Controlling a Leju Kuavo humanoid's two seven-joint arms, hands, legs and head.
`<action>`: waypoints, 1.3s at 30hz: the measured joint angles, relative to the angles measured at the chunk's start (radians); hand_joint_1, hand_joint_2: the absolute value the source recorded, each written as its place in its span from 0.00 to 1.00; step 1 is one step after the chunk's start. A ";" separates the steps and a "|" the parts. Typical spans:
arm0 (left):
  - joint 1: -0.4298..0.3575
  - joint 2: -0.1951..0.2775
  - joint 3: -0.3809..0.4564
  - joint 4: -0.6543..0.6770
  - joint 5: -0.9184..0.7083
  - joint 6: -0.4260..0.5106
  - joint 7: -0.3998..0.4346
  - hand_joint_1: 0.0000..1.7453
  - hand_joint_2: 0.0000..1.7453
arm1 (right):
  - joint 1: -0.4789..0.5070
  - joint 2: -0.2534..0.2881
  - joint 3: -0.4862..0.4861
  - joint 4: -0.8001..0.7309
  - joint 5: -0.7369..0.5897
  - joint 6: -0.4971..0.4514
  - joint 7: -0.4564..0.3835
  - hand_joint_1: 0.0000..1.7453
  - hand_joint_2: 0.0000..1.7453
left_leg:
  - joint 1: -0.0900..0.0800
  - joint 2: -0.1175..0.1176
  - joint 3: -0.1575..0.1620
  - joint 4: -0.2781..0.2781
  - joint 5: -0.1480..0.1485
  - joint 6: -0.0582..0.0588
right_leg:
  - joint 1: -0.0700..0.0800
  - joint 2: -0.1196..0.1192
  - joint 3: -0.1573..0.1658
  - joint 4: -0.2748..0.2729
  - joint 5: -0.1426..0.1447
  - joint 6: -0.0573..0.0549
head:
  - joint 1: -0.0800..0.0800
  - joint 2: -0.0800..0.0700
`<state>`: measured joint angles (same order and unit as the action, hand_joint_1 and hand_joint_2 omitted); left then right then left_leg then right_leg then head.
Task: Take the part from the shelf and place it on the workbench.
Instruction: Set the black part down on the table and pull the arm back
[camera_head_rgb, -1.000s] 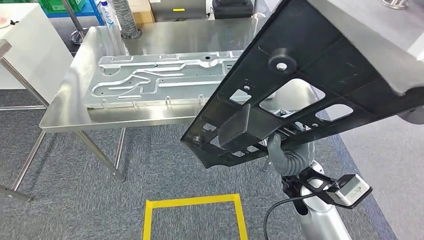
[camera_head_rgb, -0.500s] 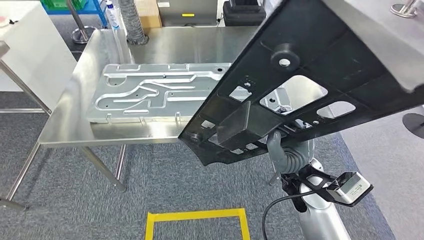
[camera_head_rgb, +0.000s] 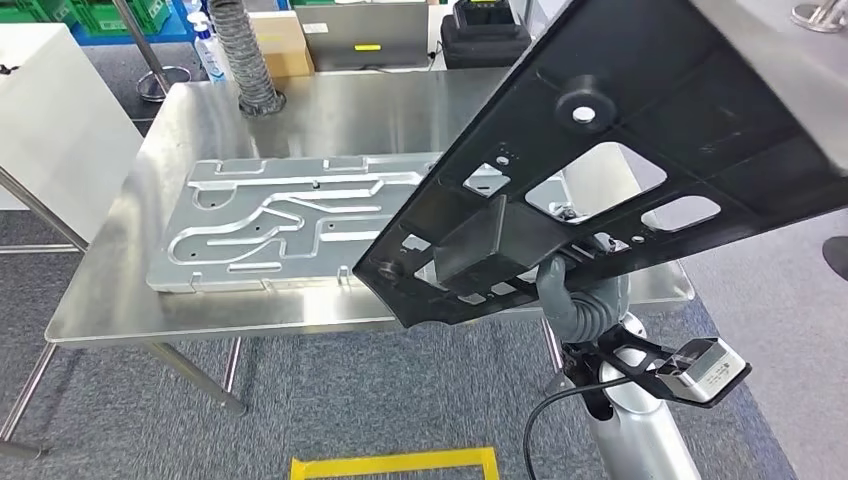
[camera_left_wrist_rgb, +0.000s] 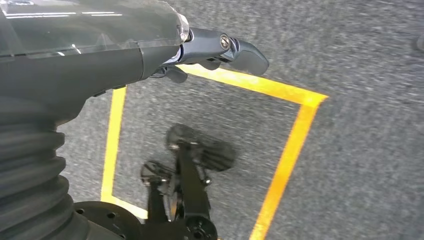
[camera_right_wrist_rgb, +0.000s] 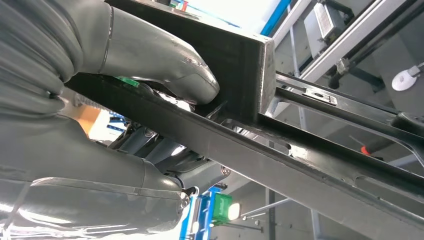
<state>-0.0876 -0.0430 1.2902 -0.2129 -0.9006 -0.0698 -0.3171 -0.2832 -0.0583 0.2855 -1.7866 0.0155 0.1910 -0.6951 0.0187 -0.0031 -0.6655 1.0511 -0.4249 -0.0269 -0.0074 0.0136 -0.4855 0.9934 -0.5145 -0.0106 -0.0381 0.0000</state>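
Above the near edge of the stainless-steel tabletop (camera_head_rgb: 250, 110), the large black plastic panel with cut-out windows and a boxy block on its underside (camera_head_rgb: 610, 160) is held aloft, tilted, its lower corner overhanging the carpet. Right hand (camera_head_rgb: 578, 300): grips the panel from below, thumb pressed against the block, darker fingers wrapped under the rim, as the right wrist view confirms. Left hand (camera_left_wrist_rgb: 220, 47): hangs over the grey carpet with yellow floor tape (camera_left_wrist_rgb: 285, 160); fingers extended, holding nothing, though how far they spread is hard to judge. Already lying on the tabletop: a flat silver stamped metal plate with curved channels (camera_head_rgb: 270, 225). Progress, as judged: the part is off the shelf and carried to the workbench; lowering and release remain. Hidden or cut off: the panel's upper end leaves the frame, a pale blurred shape crosses the top right corner, and the panel hides the tabletop's right portion, so the landing spot cannot be checked
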 joint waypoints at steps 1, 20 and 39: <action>0.001 0.000 0.001 0.000 0.000 0.000 -0.001 0.00 1.00 | 0.001 0.000 -0.006 0.000 0.000 -0.006 0.000 1.00 1.00 | -0.002 0.000 0.005 -0.028 0.038 0.006 | 0.001 0.001 0.010 -0.002 -0.011 0.007 | 0.000 0.000; -0.010 -0.003 0.013 0.000 -0.025 0.001 -0.027 0.00 1.00 | -0.517 -0.094 -0.234 0.684 1.005 -0.762 0.371 1.00 1.00 | -0.026 -0.005 0.107 -0.035 -0.034 0.031 | 0.009 -0.006 -0.143 -0.005 0.125 -0.008 | 0.001 0.000; -0.034 -0.008 -0.010 0.000 -0.045 -0.011 -0.046 0.00 1.00 | -0.709 0.245 0.283 1.239 1.455 -0.524 0.485 1.00 1.00 | -0.007 -0.003 0.055 -0.078 0.042 0.043 | 0.008 -0.006 -0.197 0.200 -0.025 0.023 | 0.001 0.000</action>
<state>-0.1217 -0.0507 1.2800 -0.2129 -0.9460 -0.0805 -0.3634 -0.9923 0.1868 0.5681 -0.5479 1.4704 -0.3334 -0.2103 0.0120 -0.0061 -0.6100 0.9727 -0.3831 0.0161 0.0007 0.0078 -0.6822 1.1933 -0.5394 0.0119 -0.0370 0.0000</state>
